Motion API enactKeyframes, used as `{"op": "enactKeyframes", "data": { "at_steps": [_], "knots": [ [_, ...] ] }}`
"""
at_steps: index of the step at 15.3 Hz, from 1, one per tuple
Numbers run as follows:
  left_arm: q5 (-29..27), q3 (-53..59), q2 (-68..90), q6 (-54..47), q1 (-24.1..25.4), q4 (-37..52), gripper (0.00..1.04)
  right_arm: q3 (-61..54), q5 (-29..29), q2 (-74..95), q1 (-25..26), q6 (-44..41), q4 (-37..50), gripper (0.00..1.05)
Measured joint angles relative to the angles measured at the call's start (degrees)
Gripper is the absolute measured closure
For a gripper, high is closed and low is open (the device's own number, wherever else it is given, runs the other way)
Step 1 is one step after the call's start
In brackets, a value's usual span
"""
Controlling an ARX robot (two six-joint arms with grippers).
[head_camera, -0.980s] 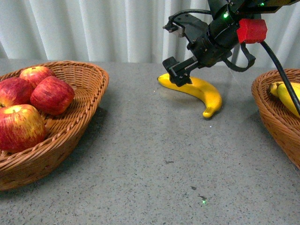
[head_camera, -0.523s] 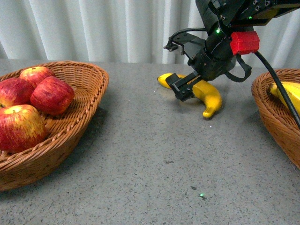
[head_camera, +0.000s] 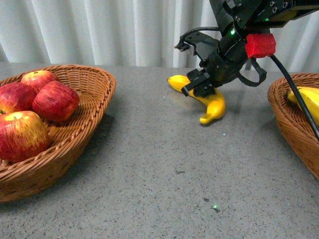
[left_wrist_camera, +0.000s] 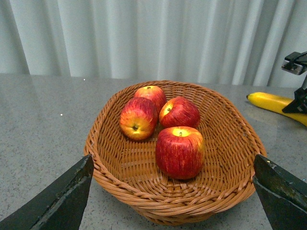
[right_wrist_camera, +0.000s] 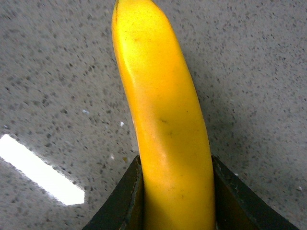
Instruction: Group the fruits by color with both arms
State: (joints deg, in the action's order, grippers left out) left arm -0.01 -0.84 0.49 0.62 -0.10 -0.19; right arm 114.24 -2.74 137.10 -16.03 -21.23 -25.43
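Observation:
A yellow banana (head_camera: 212,107) lies on the grey table at the back centre. My right gripper (head_camera: 199,85) is shut on the banana's middle; the right wrist view shows the banana (right_wrist_camera: 165,124) clamped between both black fingers (right_wrist_camera: 120,201). Several red apples (head_camera: 55,100) sit in the left wicker basket (head_camera: 89,124). The left wrist view shows the apples (left_wrist_camera: 180,151) in that basket (left_wrist_camera: 240,158), with my left gripper (left_wrist_camera: 175,201) open and empty in front of the near rim. Another banana (head_camera: 306,99) lies in the right basket (head_camera: 291,129).
A white curtain hangs behind the table. The right arm's black cable (head_camera: 294,82) runs down over the right basket. The banana and right gripper also show in the left wrist view (left_wrist_camera: 276,102).
My right gripper lowered onto the banana and shut on it. The banana's free end swung toward the left.

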Motion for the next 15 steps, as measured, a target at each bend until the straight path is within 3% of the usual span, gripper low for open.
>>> {"op": "enactKeyframes", "data": {
  "at_steps": [4, 7, 8, 9, 10, 14, 15],
  "knots": [
    [0.0, 0.0, 0.0, 0.0, 0.0, 0.0, 0.07, -7.3, -10.4, -8.2, 3.0, 9.6, 7.5, 0.72],
    [0.0, 0.0, 0.0, 0.0, 0.0, 0.0, 0.07, -21.2, -15.0, -25.2, 9.7, 12.5, 17.2, 0.72],
    [0.0, 0.0, 0.0, 0.0, 0.0, 0.0, 0.07, -32.3, -19.2, -35.4, 15.6, 12.2, 20.2, 0.72],
    [0.0, 0.0, 0.0, 0.0, 0.0, 0.0, 0.07, -46.8, -21.7, -43.1, 24.9, 8.0, 20.4, 0.72],
    [0.0, 0.0, 0.0, 0.0, 0.0, 0.0, 0.07, -51.5, -21.6, -44.5, 28.4, 4.9, 21.4, 0.72],
    [0.0, 0.0, 0.0, 0.0, 0.0, 0.0, 0.07, -59.3, -21.8, -45.8, 33.3, -2.8, 22.1, 0.73],
    [0.0, 0.0, 0.0, 0.0, 0.0, 0.0, 0.07, -59.7, -22.4, -45.8, 33.4, -3.8, 22.1, 0.68]
  ]
}}
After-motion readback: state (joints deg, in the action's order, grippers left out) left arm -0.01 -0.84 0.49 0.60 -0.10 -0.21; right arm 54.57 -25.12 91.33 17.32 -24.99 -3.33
